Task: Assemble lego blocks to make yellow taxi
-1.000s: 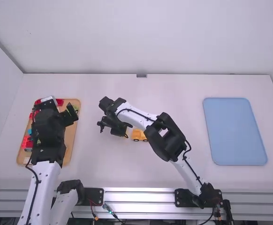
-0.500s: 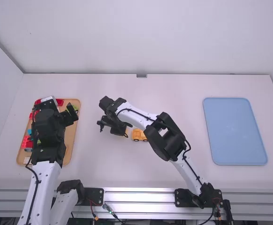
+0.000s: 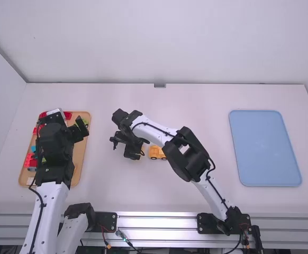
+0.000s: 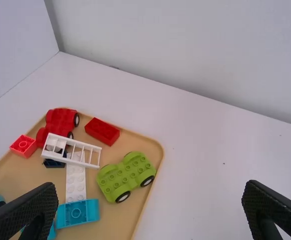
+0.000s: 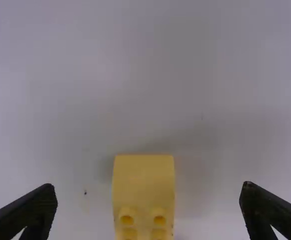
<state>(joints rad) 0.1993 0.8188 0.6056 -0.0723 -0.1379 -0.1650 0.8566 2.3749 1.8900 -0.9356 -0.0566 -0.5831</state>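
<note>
White tabletop [image 3: 201,106] holds the yellow block [image 5: 143,182] just left of the yellow car [image 3: 156,152], so, with both pairs of jaws wide open, lift the right pair, which has just let go of the block, straight up and leave the block on the table.

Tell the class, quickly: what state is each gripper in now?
Left gripper: open, holding nothing.
Right gripper: open, the yellow block between its fingers but touched by neither.
</note>
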